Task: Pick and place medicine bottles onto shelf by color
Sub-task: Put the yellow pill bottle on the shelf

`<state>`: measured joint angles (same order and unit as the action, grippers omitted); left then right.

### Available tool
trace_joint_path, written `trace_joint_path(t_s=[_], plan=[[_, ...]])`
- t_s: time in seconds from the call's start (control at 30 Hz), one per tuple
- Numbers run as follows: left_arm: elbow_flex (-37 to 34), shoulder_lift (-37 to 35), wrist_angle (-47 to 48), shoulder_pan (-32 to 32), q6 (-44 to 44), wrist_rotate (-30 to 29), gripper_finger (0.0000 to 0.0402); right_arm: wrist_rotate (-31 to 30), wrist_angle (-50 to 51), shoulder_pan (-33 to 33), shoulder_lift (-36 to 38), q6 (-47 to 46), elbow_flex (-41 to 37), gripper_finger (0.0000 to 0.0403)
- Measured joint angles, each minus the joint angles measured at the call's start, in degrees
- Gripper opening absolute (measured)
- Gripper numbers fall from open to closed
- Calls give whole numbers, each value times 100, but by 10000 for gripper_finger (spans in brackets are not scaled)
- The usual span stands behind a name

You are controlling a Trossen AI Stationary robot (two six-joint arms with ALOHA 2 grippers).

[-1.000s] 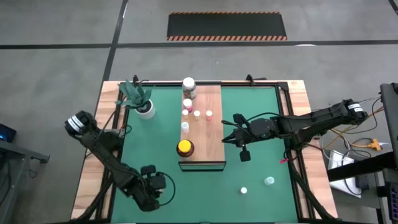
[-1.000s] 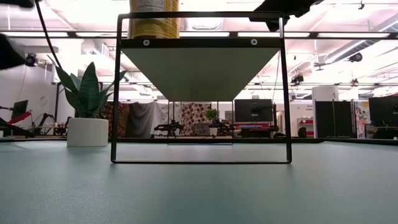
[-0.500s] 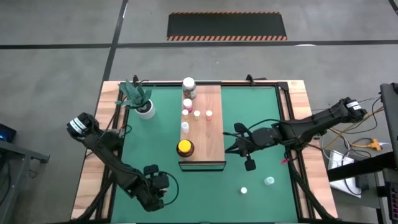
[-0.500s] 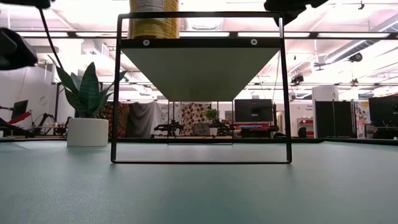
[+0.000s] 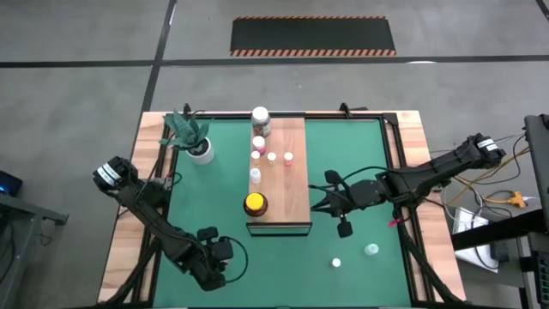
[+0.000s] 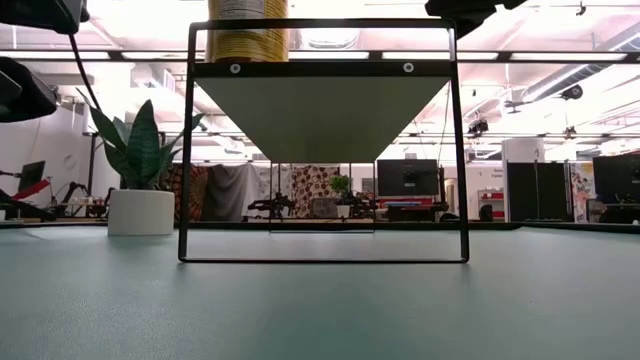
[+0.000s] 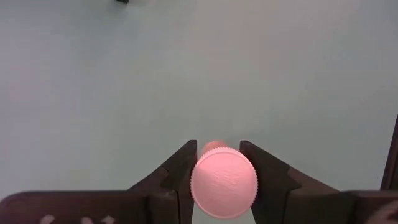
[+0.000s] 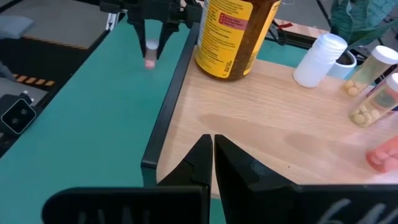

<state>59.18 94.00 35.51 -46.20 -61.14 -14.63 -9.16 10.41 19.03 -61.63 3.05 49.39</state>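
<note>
The shelf is a long wooden board raised on a dark frame in the middle of the green mat. An amber yellow-lidded jar, a white-lidded jar and several small bottles stand on it. My left gripper hangs over the mat's near left part, shut on a small pink-capped bottle. My right gripper is shut with nothing in it. In the right wrist view its tips hover over the shelf's near right corner. My left gripper pinches the bottle between its two fingers at the ridged rim of the pink cap. It comes from above, slanting down. The cap faces up toward the wrist. The bottle hangs upright below the fingers, clear of the mat.
Two loose small bottles lie on the mat at the near right. A white pot with a green plant stands at the far left. Open mat stretches between my left gripper and the shelf's dark front frame.
My right gripper has swung a little toward the table's near edge along the shelf's right side and has stayed shut. My left gripper keeps the pink-capped bottle almost where it was.
</note>
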Motion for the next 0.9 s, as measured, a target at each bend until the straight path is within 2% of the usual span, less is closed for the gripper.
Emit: trace_joint_path(t_s=[0.23, 0.5, 0.6, 0.9], plan=[[-20, 0, -13, -2, 5, 69, 108, -3, 0, -2, 0, 13, 0, 9], [-30, 0, -7, -4, 222, 87, 190, -3, 0, -2, 0, 70, 0, 9], [13, -6, 2, -4, 436, 161, 209, -3, 0, -2, 0, 68, 0, 9], [404, -345, 544, 38, 616, 494, 214, -3, -2, -2, 0, 127, 0, 9]])
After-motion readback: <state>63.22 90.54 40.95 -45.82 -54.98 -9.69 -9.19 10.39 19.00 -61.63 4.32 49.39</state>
